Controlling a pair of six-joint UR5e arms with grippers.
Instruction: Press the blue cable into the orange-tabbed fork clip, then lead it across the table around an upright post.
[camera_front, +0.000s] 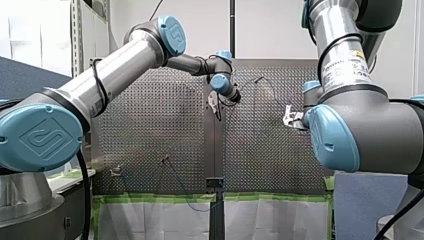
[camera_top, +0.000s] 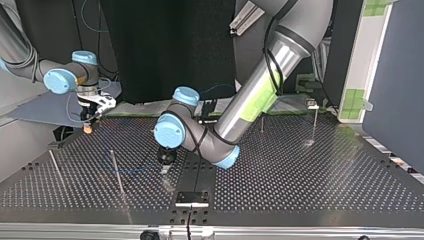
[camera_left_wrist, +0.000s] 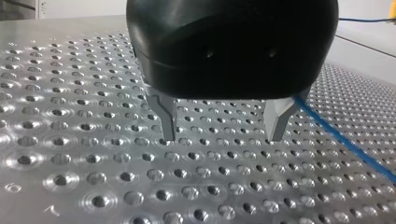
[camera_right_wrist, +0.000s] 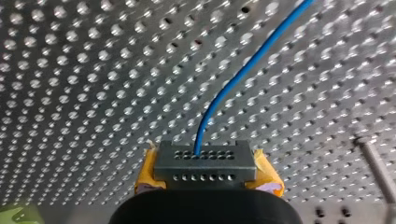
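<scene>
Operator: What's there, biggest first?
Spotter: You have the perforated table under everything; in the top view the left arm comes down from the upper right and bends in to the table's middle; the right arm enters at the upper left and ends above the table's far part
Operator: And the tools?
Spotter: Check your left wrist view; the left gripper is black, its two metal fingers spread apart, released, nothing between them, tips low over the holes; the right gripper hangs raised above the table; its wrist view shows you yellow pads either side of a grey drilled block, and the blue cable ends right at that block, so read it as clenched on the cable
Operator: Any posts?
Spotter: Thin upright ones in the top view; one post stands near the left gripper, toward the view's left; a second post stands further left; a third post stands well apart at the far right
Operator: Where does the cable lie?
Spotter: From the right gripper it runs away to the table; in your left wrist view it crosses the table just beside one metal finger, outside the pair; in the top view you can trace it only faintly, between the nearer post and the left gripper
</scene>
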